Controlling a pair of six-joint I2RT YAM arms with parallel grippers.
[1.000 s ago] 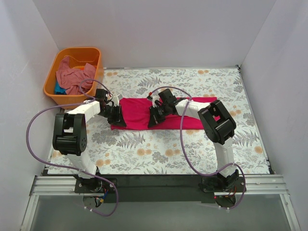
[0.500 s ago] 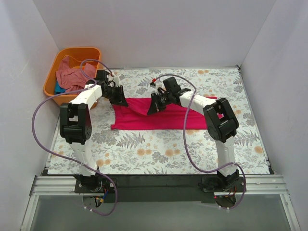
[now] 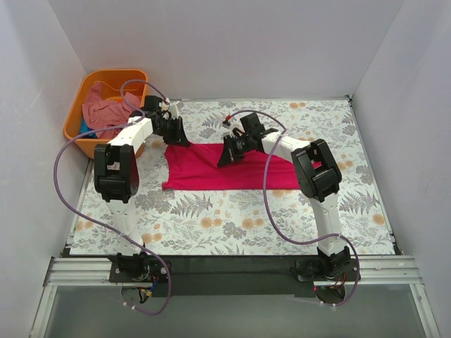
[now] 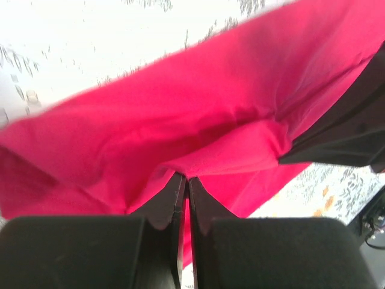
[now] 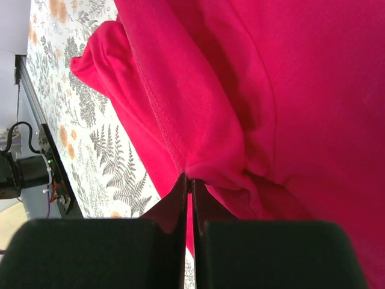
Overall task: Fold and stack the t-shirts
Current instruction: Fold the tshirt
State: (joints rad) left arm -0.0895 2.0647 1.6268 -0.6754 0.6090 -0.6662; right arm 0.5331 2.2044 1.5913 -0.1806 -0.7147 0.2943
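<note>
The crimson-pink t-shirt (image 3: 232,169) lies stretched across the middle of the floral table cloth. My left gripper (image 3: 176,137) is shut on its far left edge, pinching a fold (image 4: 198,162). My right gripper (image 3: 227,156) is shut midway between the shirt's far and near edges, pinching bunched cloth (image 5: 216,168). Both lift a slanting fold of the shirt a little off the table. The dusty salmon-pink t-shirt (image 3: 102,113) lies crumpled in the orange tub, with a glimpse of the teal-blue one (image 3: 86,129) under it.
The orange plastic tub (image 3: 106,76) stands off the table's far left corner. White walls close in the back and both sides. The floral table cloth (image 3: 232,218) covers the table; a black rail runs along the near edge.
Both grippers have moved away from me toward the back, pulling the shirt's edge with them. The shirt's outline is about as wide as before.
</note>
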